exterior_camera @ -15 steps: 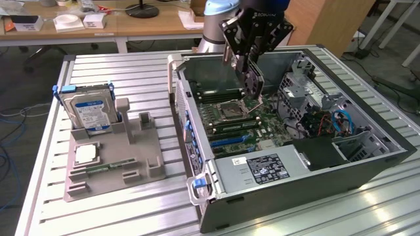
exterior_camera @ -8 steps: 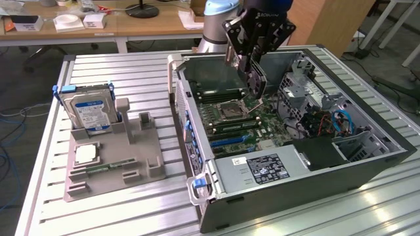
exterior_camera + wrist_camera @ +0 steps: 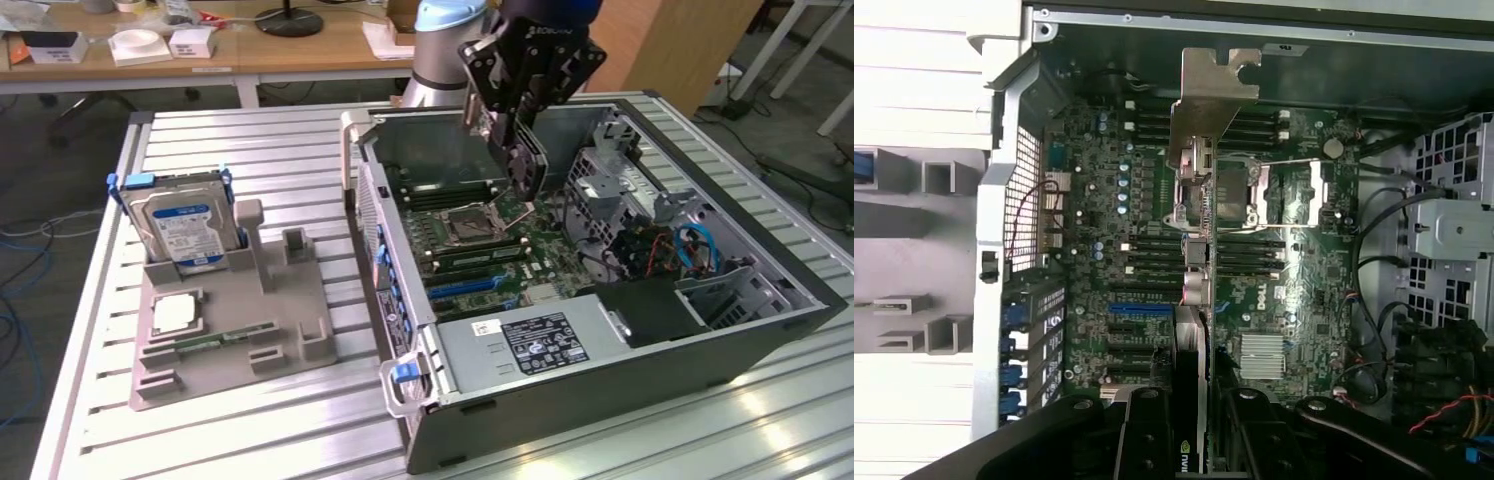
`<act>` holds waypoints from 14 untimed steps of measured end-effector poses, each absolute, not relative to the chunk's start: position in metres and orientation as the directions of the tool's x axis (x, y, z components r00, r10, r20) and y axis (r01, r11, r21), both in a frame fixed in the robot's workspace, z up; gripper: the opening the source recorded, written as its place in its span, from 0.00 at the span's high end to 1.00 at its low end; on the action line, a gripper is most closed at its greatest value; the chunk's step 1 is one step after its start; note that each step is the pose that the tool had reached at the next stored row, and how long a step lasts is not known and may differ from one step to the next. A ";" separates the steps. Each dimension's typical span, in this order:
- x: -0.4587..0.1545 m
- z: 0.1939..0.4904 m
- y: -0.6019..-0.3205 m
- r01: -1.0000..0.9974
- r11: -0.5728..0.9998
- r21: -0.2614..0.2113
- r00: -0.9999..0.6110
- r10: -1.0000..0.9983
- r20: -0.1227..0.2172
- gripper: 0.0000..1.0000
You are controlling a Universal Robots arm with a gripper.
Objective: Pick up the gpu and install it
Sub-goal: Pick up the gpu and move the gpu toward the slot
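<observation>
Exterior view, from its left to its right:

1. Table (image 3: 240,140): slatted metal top that carries everything listed below.
2. Grey holder (image 3: 287,330): stands on the left part of the table.
   - A hard drive (image 3: 184,225) with a blue label stands upright in its rear slot.
   - A square processor chip (image 3: 176,313) lies flat in front of the drive.
   - A slim memory stick (image 3: 227,338) lies just beside the chip.
3. Computer case (image 3: 601,420): lies on its side with the side panel off, just beside the holder.
   - The green motherboard (image 3: 467,255) is exposed.
   - A power supply (image 3: 527,340) sits at the near end.
4. Tool (image 3: 518,150): black, hangs over the open case, pinching the gpu (image 3: 529,185).
   - The card hangs near upright above the motherboard, over the processor socket, and is not seated in a slot.
5. Blue cables (image 3: 701,245): in the drive bay at the right.

Wrist view:

- The tool (image 3: 1192,430) grips the gpu (image 3: 1206,110) edge-on, with its fingers (image 3: 1144,440) against both faces.
- The card's silver bracket is at the end away from the tool, over the motherboard (image 3: 1104,200).
</observation>
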State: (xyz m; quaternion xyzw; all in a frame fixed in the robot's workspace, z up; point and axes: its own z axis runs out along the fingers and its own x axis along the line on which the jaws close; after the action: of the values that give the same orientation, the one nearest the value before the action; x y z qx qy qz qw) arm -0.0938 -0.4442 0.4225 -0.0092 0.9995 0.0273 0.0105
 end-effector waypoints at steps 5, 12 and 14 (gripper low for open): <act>-0.088 0.422 -0.444 -0.019 0.998 0.055 -1.000 -0.018 -0.021 0.74; -0.079 0.422 -0.444 -0.018 0.998 0.055 -1.000 -0.017 -0.021 0.74; -0.077 0.422 -0.444 -0.018 0.998 0.054 -1.000 -0.017 -0.021 0.74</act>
State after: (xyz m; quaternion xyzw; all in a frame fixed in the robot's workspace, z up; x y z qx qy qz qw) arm -0.0770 -0.4442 0.4219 -0.0086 0.9995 0.0274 0.0105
